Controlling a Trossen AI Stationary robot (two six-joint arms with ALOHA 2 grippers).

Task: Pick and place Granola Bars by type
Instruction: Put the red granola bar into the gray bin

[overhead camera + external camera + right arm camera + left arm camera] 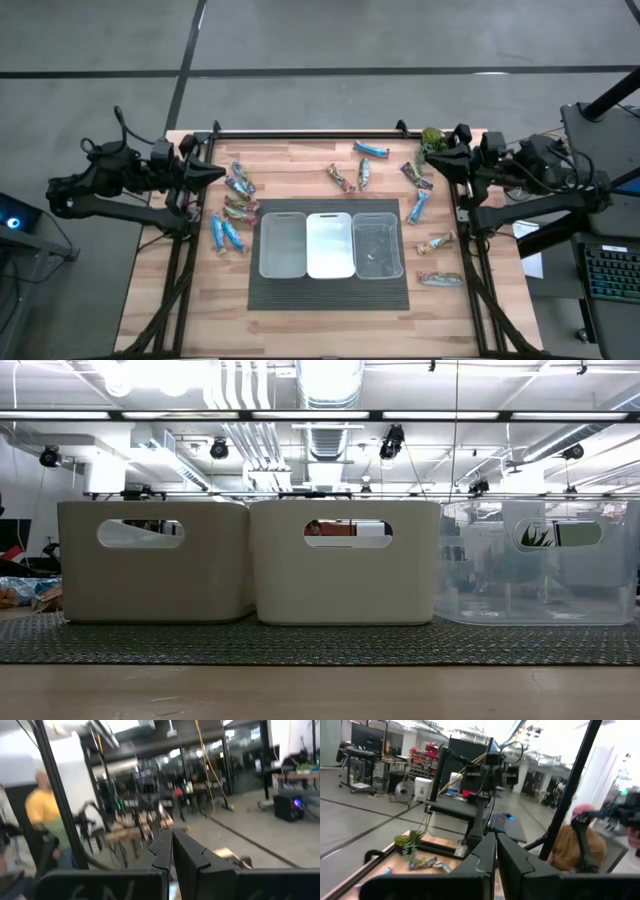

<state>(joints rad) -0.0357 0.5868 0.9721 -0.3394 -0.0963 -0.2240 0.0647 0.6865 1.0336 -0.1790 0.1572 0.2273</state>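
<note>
Granola Bars lie flat on the wooden table on both sides of the bins. A cluster [240, 195] and two blue ones [225, 232] lie on the left. Others are strewn along the far side [372, 150] and down the right [435, 243]. My left gripper [218, 172] hangs shut above the table's far left edge, pointing level toward the right, with nothing in it [495, 836]. My right gripper [432, 162] hangs shut above the far right edge, pointing toward the left, also holding nothing [170, 832].
Three bins stand side by side on a dark mat [330, 290] at the table's middle: a greyish one [283, 243], a white one [330, 243] and a clear one [377, 245]. A green plant-like object [432, 138] sits at the far right corner. People [575, 845] are beyond the table.
</note>
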